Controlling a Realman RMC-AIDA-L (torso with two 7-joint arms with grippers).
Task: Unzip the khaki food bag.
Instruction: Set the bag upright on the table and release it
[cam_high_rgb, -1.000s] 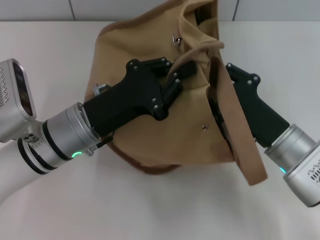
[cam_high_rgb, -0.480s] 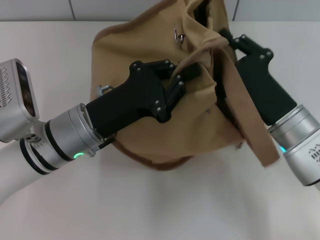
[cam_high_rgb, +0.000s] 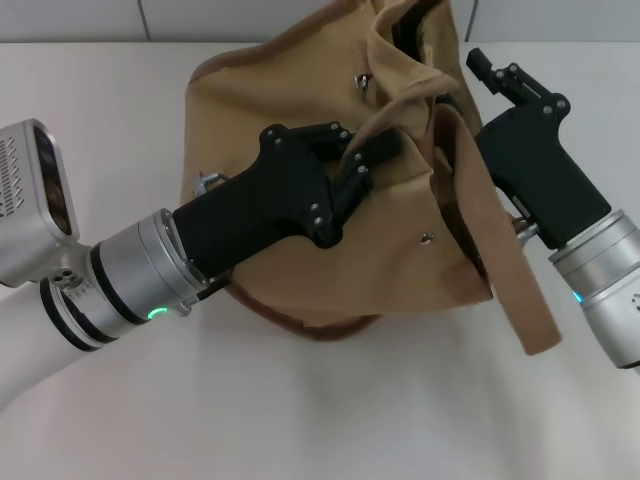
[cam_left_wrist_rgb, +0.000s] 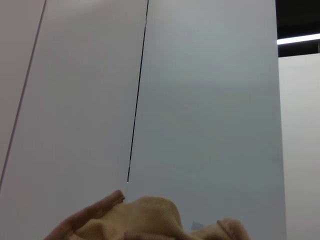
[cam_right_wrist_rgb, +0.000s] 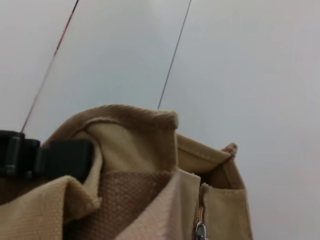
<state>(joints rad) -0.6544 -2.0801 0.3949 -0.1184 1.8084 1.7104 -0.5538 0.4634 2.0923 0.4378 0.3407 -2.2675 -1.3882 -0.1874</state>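
Note:
The khaki food bag (cam_high_rgb: 260, 110) lies slumped on the white table, its mouth toward the far side. My left gripper (cam_high_rgb: 355, 160) rests on the bag's top, shut on a fold of its canvas by the strap. A brown strap handle (cam_high_rgb: 505, 260) hangs down the bag's right side. My right gripper (cam_high_rgb: 480, 62) is at the bag's far right corner, beside the open mouth. The right wrist view shows the bag's rim (cam_right_wrist_rgb: 135, 145), a silver zipper pull (cam_right_wrist_rgb: 200, 231) and a black left finger (cam_right_wrist_rgb: 55, 159). A canvas fold (cam_left_wrist_rgb: 145, 220) appears at the bottom of the left wrist view.
The white table (cam_high_rgb: 100, 100) stretches left of the bag and in front of it (cam_high_rgb: 350, 420). Grey wall panels (cam_high_rgb: 70, 18) stand behind the table. A small metal ring (cam_high_rgb: 205, 182) sticks out at the bag's left side.
My right gripper has moved toward the far side and to the right along the bag. The bag's right side and strap shifted right with it. The left gripper stayed put.

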